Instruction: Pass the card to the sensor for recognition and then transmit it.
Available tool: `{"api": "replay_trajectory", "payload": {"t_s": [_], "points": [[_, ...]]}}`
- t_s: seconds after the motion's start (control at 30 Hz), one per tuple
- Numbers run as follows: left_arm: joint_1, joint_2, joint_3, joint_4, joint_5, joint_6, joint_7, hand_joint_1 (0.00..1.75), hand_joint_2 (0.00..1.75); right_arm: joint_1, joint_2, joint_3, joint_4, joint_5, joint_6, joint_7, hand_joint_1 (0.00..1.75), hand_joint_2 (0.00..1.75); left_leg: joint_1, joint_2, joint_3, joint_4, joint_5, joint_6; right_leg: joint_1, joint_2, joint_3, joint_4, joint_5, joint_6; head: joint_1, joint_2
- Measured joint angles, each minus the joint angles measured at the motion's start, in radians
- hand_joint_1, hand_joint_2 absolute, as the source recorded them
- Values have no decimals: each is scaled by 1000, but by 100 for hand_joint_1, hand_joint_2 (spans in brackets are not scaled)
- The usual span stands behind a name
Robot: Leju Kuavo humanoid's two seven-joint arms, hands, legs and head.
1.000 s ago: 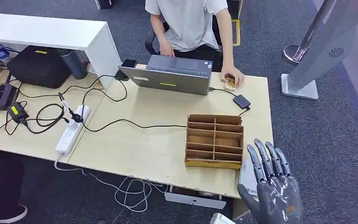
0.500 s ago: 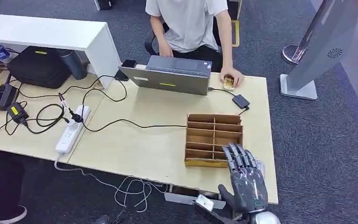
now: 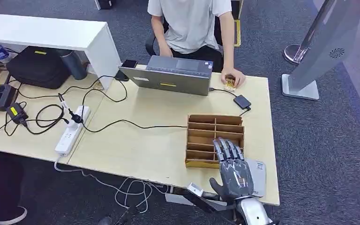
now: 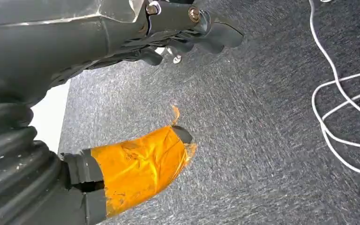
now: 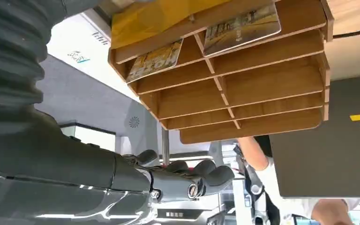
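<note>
While the right hand (image 3: 235, 171) hovers with fingers spread and empty over the brown wooden slotted card rack (image 3: 206, 133), two printed cards (image 5: 241, 28) sit in its nearest slots. Left hand (image 4: 187, 28) fingers appear extended, empty.

brown card rack (image 3: 214, 140), grey laptop (image 3: 173, 75), orange-taped thumb (image 4: 140, 166).

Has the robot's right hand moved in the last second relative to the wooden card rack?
Yes. The right hand has moved left and forward, from beyond the wooden card rack's right side to over its near right corner.
</note>
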Motion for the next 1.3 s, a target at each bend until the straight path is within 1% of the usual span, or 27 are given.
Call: {"api": "replay_trajectory", "payload": {"t_s": [0.27, 0.5, 0.77, 0.97, 1.3], "points": [[0, 3, -8, 0, -23, 0, 22, 0, 175, -9, 13, 0, 25, -3, -3, 13, 0, 175, 0, 0, 0, 0, 0, 0, 0, 0, 0, 0, 0, 0, 0, 0], [0, 8, -10, 0, -27, 0, 24, 0, 175, -38, 32, 1, 44, 1, -10, 18, 0, 175, 0, 0, 0, 0, 0, 0, 0, 0, 0, 0, 0, 0, 0, 0], [0, 10, -11, 0, -28, 0, 24, 0, 175, -49, 33, -3, 77, 1, -13, 49, 0, 175, 0, 0, 0, 0, 0, 0, 0, 0, 0, 0, 0, 0, 0, 0], [0, 12, -12, 0, -36, 0, 24, 0, 175, -49, 33, -29, 112, -2, -26, 60, 0, 175, 0, 0, 0, 0, 0, 0, 0, 0, 0, 0, 0, 0, 0, 0], [-1, 16, -14, 0, -44, 0, 33, 0, 175, -54, 31, -76, 181, 4, -53, 56, 0, 175, 0, 0, 0, 0, 0, 0, 0, 0, 0, 0, 0, 0, 0, 0]]}}
